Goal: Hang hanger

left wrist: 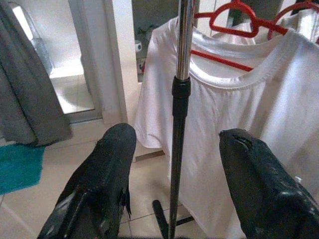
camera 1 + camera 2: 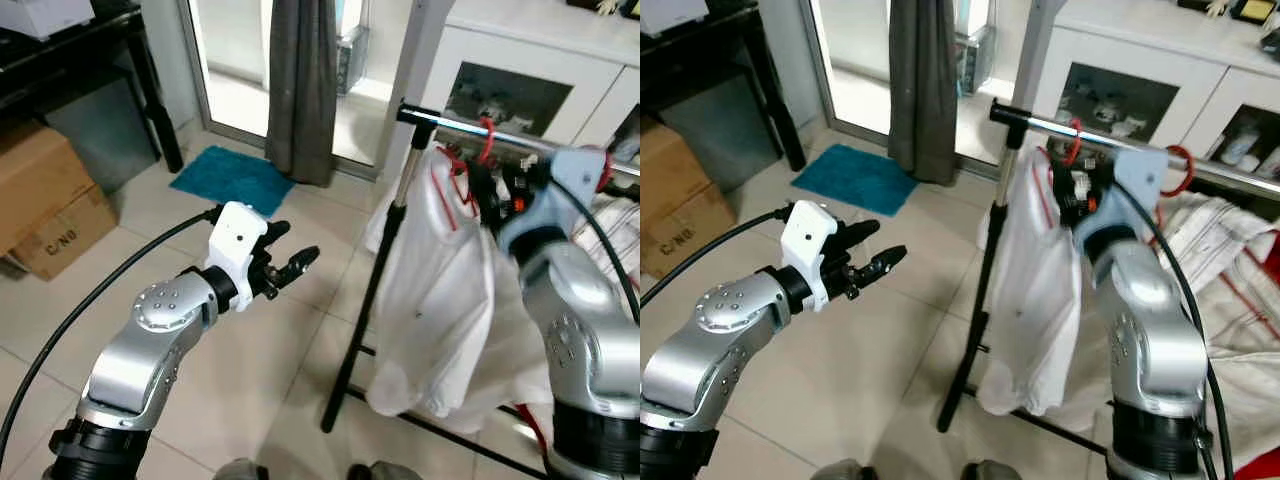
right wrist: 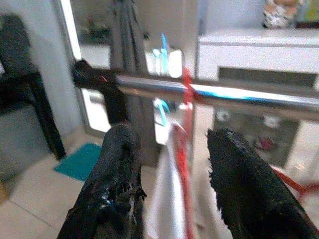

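Observation:
A red hanger [image 2: 486, 135] carrying a white T-shirt [image 2: 440, 290] hangs by its hook from the chrome rail [image 2: 1040, 125] of a clothes rack. My right gripper [image 2: 482, 195] is up at the rail, just beside the hanger's neck. In the right wrist view its fingers [image 3: 117, 184] stand apart, open, with the red hook [image 3: 187, 87] over the rail ahead of them. My left gripper [image 2: 300, 242] hovers open in mid-air to the left of the rack, holding nothing. The rack's upright post [image 1: 179, 109] is ahead of it in the left wrist view.
A second red hanger [image 2: 1180, 170] hangs further right on the rail. White laundry [image 2: 1240, 260] lies heaped on the right. A cardboard box [image 2: 40, 200], a teal mat [image 2: 232, 178], a grey curtain [image 2: 300, 80] and a white cabinet [image 2: 530, 70] surround the tiled floor.

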You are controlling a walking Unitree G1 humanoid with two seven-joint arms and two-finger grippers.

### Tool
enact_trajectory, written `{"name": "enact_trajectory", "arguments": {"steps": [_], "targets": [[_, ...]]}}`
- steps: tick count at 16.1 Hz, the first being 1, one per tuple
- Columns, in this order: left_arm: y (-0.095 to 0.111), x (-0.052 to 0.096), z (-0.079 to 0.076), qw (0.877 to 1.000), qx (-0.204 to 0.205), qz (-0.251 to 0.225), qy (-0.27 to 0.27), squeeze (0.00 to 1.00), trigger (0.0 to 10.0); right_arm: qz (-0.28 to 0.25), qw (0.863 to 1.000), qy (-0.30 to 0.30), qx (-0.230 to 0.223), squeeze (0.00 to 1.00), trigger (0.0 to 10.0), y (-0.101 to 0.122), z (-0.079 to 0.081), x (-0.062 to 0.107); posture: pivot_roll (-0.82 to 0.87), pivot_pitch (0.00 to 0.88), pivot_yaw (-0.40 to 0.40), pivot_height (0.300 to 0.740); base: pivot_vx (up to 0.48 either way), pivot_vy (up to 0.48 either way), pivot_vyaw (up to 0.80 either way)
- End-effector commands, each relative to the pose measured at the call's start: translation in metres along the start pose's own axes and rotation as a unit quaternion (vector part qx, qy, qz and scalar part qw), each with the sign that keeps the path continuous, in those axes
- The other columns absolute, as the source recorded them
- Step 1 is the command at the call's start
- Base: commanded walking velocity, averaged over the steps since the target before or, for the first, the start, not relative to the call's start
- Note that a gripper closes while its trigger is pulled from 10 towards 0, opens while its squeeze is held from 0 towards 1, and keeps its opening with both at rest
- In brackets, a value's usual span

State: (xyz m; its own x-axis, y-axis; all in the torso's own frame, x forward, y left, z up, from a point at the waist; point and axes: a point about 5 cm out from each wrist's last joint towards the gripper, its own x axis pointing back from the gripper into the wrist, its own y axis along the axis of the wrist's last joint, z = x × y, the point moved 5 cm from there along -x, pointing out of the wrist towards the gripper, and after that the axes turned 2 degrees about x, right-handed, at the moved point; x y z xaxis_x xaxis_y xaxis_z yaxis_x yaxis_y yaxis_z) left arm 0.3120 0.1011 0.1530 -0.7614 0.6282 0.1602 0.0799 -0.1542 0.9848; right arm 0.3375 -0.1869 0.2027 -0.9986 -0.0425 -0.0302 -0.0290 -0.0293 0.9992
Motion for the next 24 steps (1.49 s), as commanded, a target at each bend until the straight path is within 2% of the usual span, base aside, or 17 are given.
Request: {"name": "enact_trajectory", "arguments": {"steps": [1,5,7,13,15,16,17,19,20,21,22,24], "targets": [[-0.002,-0.003,-0.004,1.000,-0.003,0.003,-0.005,0.00,10.0,0.011,1.000,-0.016,0.016,1.00,10.0,-0.002,-0.007,0.004,0.00,0.047,-0.035,0.740,0.000,-0.428,0.00],[-0.001,-0.004,-0.009,1.000,-0.017,0.006,-0.020,0.00,10.0,0.035,0.999,-0.009,0.022,1.00,10.0,-0.007,0.000,0.011,0.00,0.044,-0.044,0.740,0.000,-0.420,0.00],[-0.001,-0.002,-0.010,0.999,-0.020,0.006,-0.030,0.00,10.0,0.050,0.998,-0.013,0.030,1.00,10.0,-0.010,-0.002,0.014,0.01,0.042,-0.045,0.740,0.000,0.000,0.00],[0.000,0.011,-0.033,0.990,-0.023,0.025,-0.139,0.00,10.0,0.110,0.990,-0.074,0.049,1.00,10.0,-0.020,-0.025,0.014,0.02,0.048,-0.038,0.740,0.000,0.000,0.00],[-0.001,0.013,-0.036,0.987,-0.027,0.032,-0.157,0.00,10.0,0.129,0.987,-0.089,0.041,1.00,10.0,-0.023,-0.032,0.014,0.02,0.049,-0.036,0.740,0.000,0.000,0.00],[-0.001,0.014,-0.038,0.985,-0.027,0.035,-0.166,0.00,10.0,0.140,0.986,-0.084,0.029,0.20,10.0,-0.028,-0.032,0.011,0.01,0.050,-0.032,0.740,0.000,0.000,0.00],[-0.001,0.014,-0.040,0.983,-0.027,0.036,-0.176,0.00,10.0,0.148,0.986,-0.076,0.014,0.00,10.0,-0.031,-0.030,0.006,0.01,0.051,-0.032,0.740,0.000,0.000,0.00],[-0.001,0.015,-0.042,0.981,-0.027,0.040,-0.187,0.00,10.0,0.146,0.987,-0.068,0.018,0.00,10.0,-0.030,-0.028,-0.004,0.01,0.051,-0.031,0.740,0.000,0.000,0.00],[-0.003,0.015,-0.044,0.979,-0.028,0.047,-0.197,0.00,10.0,0.161,0.984,-0.075,0.020,0.00,6.3,-0.035,-0.028,-0.017,0.01,0.052,-0.036,0.740,0.000,0.000,0.00],[-0.003,0.015,-0.044,0.979,-0.028,0.048,-0.197,0.00,10.0,0.166,0.983,-0.078,0.020,0.00,6.3,-0.037,-0.029,-0.018,0.01,0.053,-0.038,0.740,0.000,0.000,0.00],[-0.002,0.015,-0.044,0.979,-0.028,0.047,-0.198,0.00,10.0,0.175,0.980,-0.088,0.023,0.00,0.0,-0.042,-0.034,-0.022,0.01,0.054,-0.045,0.740,0.000,0.000,0.00],[-0.002,0.016,-0.045,0.979,-0.028,0.047,-0.198,0.00,10.0,0.180,0.979,-0.095,0.017,0.00,0.0,-0.045,-0.038,-0.024,0.01,0.055,-0.048,0.740,0.000,0.000,0.00]]}}
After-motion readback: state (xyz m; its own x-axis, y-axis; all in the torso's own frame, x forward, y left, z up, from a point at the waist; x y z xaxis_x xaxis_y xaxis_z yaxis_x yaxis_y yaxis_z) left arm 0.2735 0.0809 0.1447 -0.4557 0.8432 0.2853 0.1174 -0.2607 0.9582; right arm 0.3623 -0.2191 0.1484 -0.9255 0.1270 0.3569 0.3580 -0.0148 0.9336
